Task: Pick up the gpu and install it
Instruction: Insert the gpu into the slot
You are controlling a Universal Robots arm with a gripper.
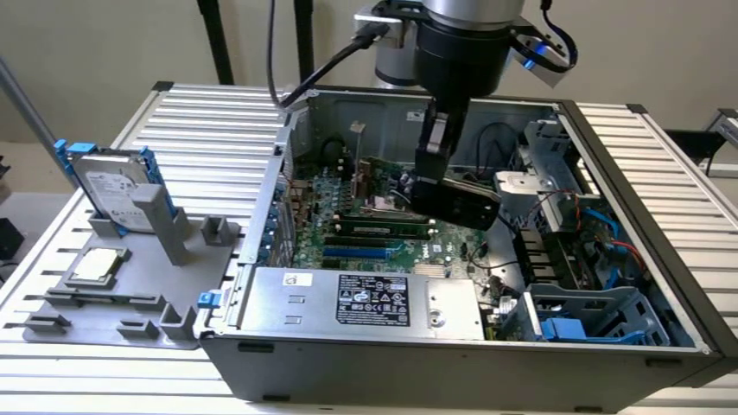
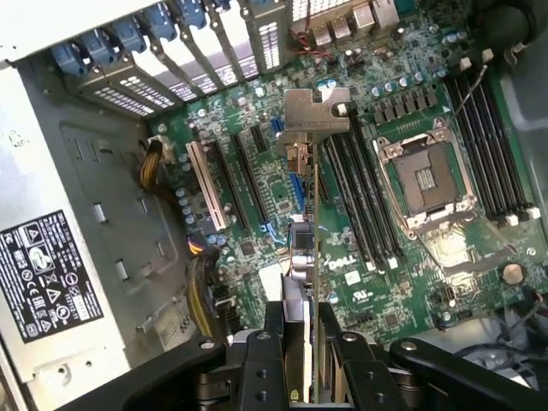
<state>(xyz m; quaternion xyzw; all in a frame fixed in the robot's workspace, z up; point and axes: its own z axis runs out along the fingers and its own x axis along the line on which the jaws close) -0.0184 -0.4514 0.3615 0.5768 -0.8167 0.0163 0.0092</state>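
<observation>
Inside the open computer case (image 1: 461,373), the tool (image 2: 300,360) is clenched on the gpu (image 2: 301,257), which hangs on edge just above the motherboard (image 2: 368,282), with its silver bracket (image 2: 312,111) toward the slot covers (image 2: 197,43). Done well, I judge, this step needs the card's lower edge parallel to one expansion slot (image 2: 233,184) and kept upright, not tilted. The case sits on a slatted metal tabletop (image 1: 219,130) beside a grey fixture (image 1: 69,324) carrying a hard drive (image 1: 110,186) and a CPU chip (image 1: 98,264), with a pale wall (image 1: 104,43) behind.
</observation>
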